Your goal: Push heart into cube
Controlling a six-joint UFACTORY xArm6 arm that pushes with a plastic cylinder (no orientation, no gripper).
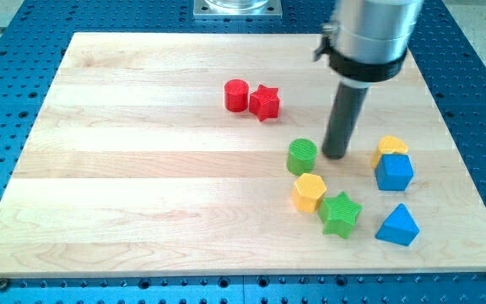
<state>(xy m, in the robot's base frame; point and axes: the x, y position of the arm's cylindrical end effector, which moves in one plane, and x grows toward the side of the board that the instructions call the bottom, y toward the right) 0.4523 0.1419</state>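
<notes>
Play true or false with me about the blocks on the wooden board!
1. The red cylinder touches the red star. True.
2. My tip is just right of the green cylinder in the view. True.
3. The yellow heart sits far from the blue cube. False: it rests right against the cube's upper side.
4. The green star is at the view's top. False: it lies near the bottom, beside the yellow hexagon.
5. The blue triangle lies below the blue cube. True.
</notes>
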